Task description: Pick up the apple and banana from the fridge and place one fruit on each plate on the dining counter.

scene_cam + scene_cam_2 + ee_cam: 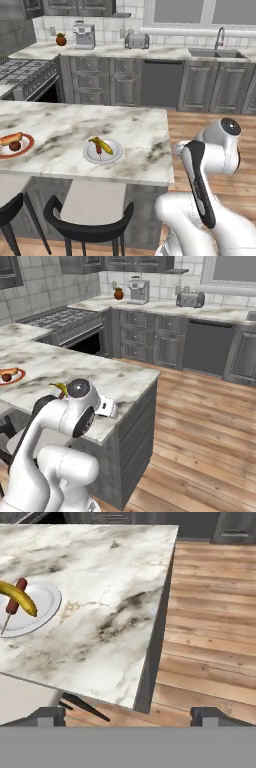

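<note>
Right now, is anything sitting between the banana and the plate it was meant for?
No. The banana already lies on the pale plate beside a thin red-brown stick; the apple is on the red-rimmed plate.

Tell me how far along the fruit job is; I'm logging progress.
Looks done: the banana lies on the pale plate, the apple on the red-rimmed plate, both on the dining counter. The hand is open, holding nothing. Nothing appears left.

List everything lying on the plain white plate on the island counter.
On the white plate lie a banana and a thin red-brown stick, the banana crossing over it. The part of the stick beneath the banana is covered.
</note>
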Robot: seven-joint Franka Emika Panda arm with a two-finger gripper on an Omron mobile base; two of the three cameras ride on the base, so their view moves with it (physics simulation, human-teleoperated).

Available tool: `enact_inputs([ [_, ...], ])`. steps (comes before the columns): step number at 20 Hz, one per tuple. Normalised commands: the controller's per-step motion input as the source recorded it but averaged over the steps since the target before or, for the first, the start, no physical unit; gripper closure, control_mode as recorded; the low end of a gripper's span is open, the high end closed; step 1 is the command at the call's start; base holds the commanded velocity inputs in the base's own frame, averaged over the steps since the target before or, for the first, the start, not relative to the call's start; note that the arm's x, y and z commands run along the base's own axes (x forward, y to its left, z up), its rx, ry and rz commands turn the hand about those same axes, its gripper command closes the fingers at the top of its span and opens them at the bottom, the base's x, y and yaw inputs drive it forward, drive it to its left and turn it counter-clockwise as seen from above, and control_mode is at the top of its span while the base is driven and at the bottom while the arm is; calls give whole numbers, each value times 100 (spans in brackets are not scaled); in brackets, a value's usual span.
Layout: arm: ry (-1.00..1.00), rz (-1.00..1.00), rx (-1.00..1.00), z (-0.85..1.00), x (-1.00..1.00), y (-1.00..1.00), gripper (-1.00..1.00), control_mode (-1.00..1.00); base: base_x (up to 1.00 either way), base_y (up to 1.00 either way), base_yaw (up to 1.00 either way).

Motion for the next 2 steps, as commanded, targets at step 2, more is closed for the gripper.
enact_inputs([
  [2, -30, -5, 7, -2, -100, -54, -100, -100, 0, 0, 0],
])
